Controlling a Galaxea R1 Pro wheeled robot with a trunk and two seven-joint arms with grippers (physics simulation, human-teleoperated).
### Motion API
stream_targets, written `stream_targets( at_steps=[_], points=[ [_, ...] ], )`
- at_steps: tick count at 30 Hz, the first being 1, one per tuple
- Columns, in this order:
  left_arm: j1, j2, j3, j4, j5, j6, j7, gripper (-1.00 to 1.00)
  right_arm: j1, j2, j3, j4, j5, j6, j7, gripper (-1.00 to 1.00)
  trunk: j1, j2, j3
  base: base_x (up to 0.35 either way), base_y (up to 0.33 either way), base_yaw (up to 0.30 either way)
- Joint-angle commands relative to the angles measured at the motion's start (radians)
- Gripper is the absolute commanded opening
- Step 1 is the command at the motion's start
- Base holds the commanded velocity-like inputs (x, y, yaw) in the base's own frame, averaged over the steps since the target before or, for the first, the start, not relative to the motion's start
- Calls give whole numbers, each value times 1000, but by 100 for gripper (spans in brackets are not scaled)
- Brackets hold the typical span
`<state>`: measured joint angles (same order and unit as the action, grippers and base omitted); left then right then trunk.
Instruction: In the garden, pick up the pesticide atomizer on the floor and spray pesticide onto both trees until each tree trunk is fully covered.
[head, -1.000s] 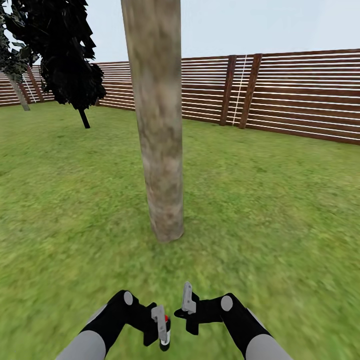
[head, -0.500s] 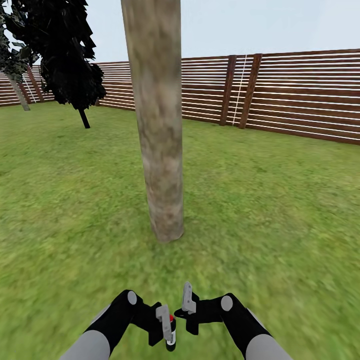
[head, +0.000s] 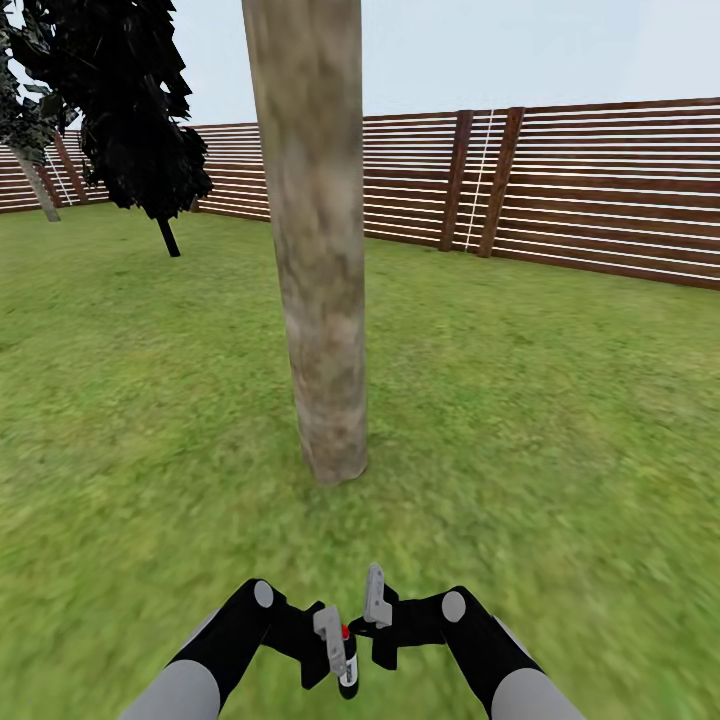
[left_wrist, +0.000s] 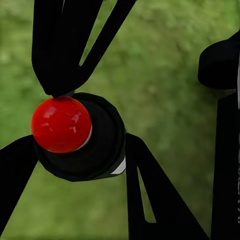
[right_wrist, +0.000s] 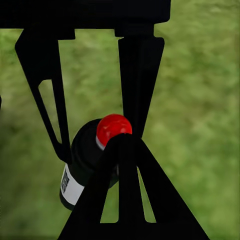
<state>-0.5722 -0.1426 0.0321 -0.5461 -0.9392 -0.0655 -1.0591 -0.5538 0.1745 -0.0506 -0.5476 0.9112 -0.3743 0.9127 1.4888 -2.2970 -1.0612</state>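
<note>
Only unreadable label on atomizer (right_wrist: 82, 170)

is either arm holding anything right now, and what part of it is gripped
Yes. The left end effector holds a small black bottle with a red cap, its fingers closed on the bottle's upper body just below the cap. The right end effector holds nothing.

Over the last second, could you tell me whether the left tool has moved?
Yes. Against the unmoving tree trunk, the left tool, shut on the pesticide atomizer, has shifted toward the right tool.
</note>
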Motion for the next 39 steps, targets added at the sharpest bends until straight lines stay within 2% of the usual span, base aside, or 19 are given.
stream_targets(
  at_steps=[1,32,36,39],
  points=[
    [0,0,0,0,0,0,0,-100,0,0,0,0,0,0,0,-100,0,0,0,0,0,0],
    [0,4,4,9,2,-40,-22,-100,0,0,0,8,1,0,0,-100,0,0,0,0,0,0],
    [1,24,6,16,-4,-41,-16,-100,0,0,0,7,1,0,0,-100,0,0,0,0,0,0],
    [2,101,7,17,-8,-39,-13,-100,0,0,0,7,1,0,0,-100,0,0,0,0,0,0]
  ],
)
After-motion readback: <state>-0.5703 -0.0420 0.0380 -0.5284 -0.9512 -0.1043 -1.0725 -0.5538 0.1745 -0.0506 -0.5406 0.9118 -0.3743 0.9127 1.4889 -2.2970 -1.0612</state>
